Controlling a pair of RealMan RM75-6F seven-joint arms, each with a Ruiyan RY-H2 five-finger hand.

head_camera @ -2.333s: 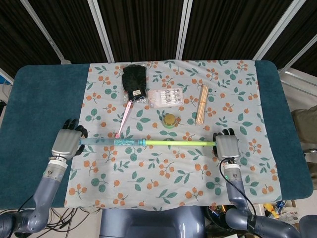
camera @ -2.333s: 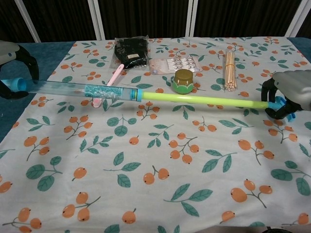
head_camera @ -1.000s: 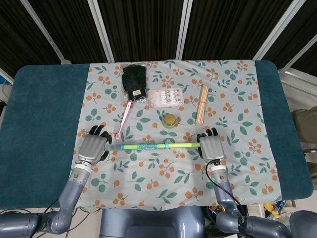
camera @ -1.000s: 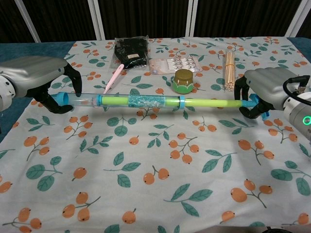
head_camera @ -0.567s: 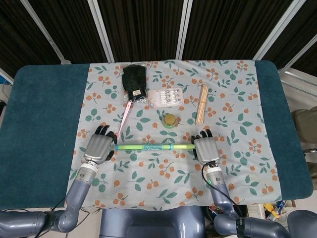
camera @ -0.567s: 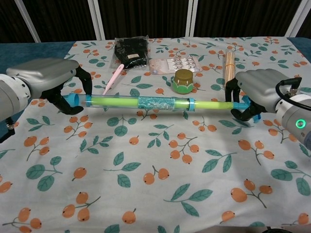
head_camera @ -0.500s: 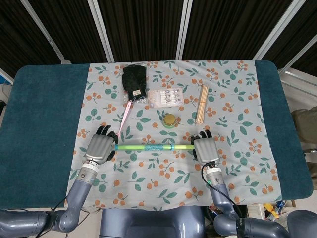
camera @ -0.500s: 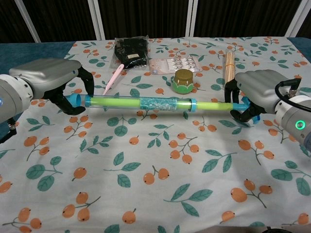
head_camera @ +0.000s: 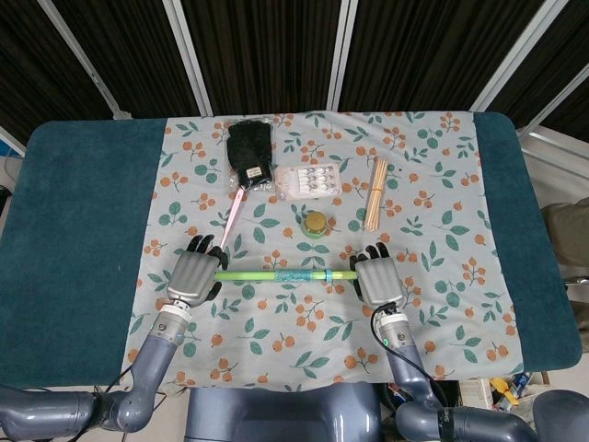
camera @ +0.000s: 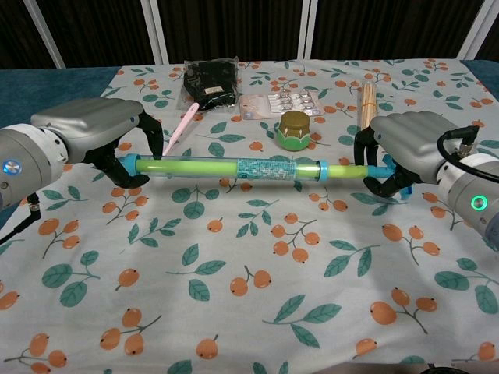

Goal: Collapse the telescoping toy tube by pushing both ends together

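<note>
Left hand [camera: 93, 128] at nine o'clock and right hand [camera: 405, 148] at three o'clock face each other, fingers curled around the ends of the toy tube [camera: 242, 167], held level above the cloth [camera: 249, 296].

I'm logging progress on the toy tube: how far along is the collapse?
Mostly done: the tube is much shorter than a couple of seconds ago, its green inner section largely inside the clear sleeve. In hand: the left hand and right hand grip the two ends. Left: a short green stretch near the right hand still shows.
</note>
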